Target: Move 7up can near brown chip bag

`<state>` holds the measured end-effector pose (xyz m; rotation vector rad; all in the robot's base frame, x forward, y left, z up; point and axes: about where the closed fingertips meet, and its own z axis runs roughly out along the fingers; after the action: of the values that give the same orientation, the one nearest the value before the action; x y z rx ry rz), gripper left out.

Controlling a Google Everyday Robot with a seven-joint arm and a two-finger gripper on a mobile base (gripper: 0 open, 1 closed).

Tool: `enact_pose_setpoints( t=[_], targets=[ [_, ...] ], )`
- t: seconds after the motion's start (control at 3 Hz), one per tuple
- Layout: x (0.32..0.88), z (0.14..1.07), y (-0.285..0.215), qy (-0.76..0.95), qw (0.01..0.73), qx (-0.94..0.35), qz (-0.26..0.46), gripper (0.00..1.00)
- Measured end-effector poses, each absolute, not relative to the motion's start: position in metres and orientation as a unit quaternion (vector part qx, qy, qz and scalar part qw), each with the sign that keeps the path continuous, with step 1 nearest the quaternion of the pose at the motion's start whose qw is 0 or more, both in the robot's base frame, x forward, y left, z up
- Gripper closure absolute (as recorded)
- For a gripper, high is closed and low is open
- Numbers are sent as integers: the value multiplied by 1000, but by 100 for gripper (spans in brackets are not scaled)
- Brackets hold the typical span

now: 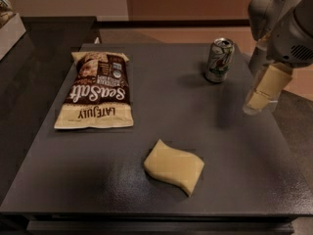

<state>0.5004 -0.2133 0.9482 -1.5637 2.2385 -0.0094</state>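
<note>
Hovering right of 7up can (pixel 218 60), hand (pixel 257 98) apart.

The can (pixel 219 60) stands upright near the table's (pixel 234 146) far right corner with nothing touching it. The gripper (pixel 255 103) hangs to the right of the can and a bit nearer the camera, over the table's right edge, with a clear gap between them. Left of the can it's bare tabletop all the way to the bag (pixel 98 89), which lies flat well to the left. The only other obstacle is the sponge (pixel 173 166), well in front of the can and slightly left, off that lane.
</note>
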Motion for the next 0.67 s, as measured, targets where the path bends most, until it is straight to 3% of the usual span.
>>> enact_pose_setpoints(
  t=[0.67],
  targets=[
    [573, 927, -221, 835, 245, -492, 14, 0]
  ],
)
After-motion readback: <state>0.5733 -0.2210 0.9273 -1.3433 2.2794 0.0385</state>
